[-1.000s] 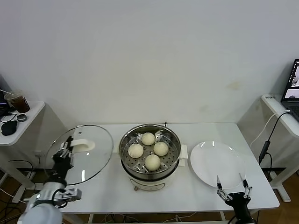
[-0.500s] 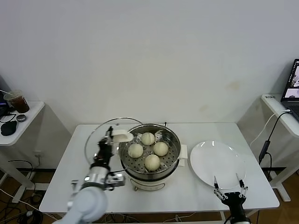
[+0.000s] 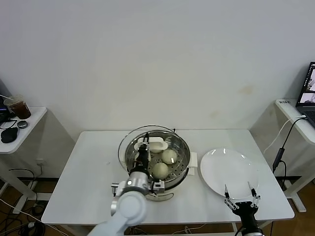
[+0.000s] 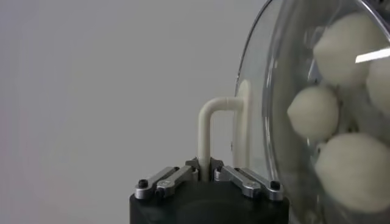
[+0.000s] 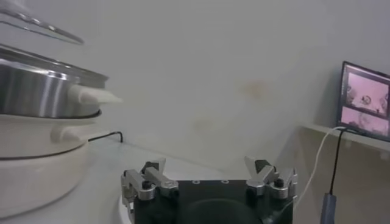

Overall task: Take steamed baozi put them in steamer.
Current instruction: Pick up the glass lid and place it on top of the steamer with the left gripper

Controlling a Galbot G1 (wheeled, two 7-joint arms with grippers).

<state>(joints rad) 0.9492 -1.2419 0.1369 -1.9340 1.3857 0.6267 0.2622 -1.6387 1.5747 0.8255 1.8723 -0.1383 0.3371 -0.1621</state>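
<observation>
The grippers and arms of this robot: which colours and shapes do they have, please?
Left gripper: a black block body with short silver metal finger links joined by dark screws. Its arm has a rounded light grey shell and a silver band at the wrist. Right gripper: the same black body and silver links; in the head view its thin fingers have pale tips.

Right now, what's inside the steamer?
Under the glass lid held over the steamer by the left hand, two baozi show clearly on the perforated tray. The left hand and lid handle cover the rest.
</observation>
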